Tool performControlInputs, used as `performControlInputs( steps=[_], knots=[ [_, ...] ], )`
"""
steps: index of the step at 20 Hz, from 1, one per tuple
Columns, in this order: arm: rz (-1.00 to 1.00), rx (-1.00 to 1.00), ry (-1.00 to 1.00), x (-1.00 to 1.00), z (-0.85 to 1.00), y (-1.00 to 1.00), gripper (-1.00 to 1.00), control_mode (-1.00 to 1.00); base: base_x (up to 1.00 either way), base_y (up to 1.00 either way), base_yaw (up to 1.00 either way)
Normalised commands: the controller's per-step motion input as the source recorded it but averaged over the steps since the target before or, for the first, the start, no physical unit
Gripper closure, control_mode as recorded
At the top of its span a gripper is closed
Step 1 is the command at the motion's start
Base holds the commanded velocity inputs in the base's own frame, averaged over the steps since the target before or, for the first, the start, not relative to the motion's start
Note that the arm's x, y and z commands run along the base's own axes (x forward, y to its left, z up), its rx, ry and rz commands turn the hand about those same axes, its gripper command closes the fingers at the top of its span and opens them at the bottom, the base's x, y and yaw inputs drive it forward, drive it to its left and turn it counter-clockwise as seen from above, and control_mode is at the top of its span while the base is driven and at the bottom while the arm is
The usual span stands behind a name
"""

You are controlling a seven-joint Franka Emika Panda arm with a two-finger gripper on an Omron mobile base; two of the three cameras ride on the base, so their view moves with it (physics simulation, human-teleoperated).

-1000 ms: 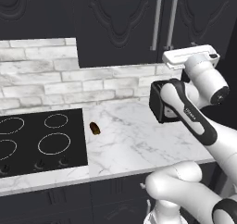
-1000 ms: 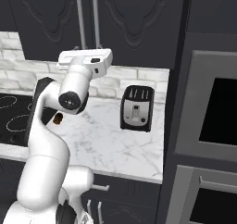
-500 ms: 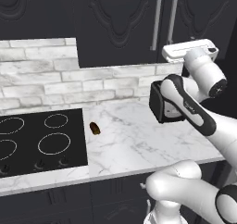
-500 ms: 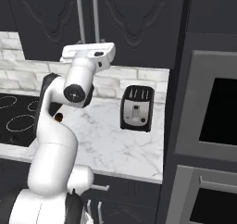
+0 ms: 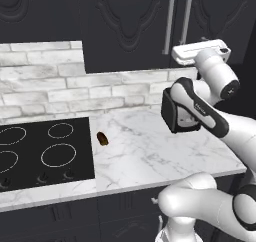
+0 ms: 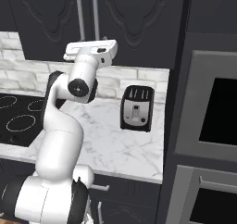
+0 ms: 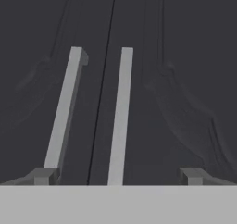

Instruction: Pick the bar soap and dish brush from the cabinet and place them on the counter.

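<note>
Up close, hand (image 7: pixel 118 176) spread, cabinet (image 7: pixel 162 79) handles (image 7: pixel 121 116)

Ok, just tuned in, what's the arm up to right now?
The arm has its gripper open and raised in front of the cabinet, whose doors are shut, facing the two silver bar handles. It holds nothing. A toaster and a dark brown lump sit on the counter.
</note>
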Motion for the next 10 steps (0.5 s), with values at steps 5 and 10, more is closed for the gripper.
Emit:
performControlInputs(
  steps=[5,10],
  knots=[
    [0.00,0.00,0.00,0.34,0.00,0.00,-1.00,-1.00,0.00,0.00,0.00],
    [0.00,0.00,0.00,0.39,0.00,0.00,-1.00,-1.00,0.00,0.00,0.00]
  ],
)
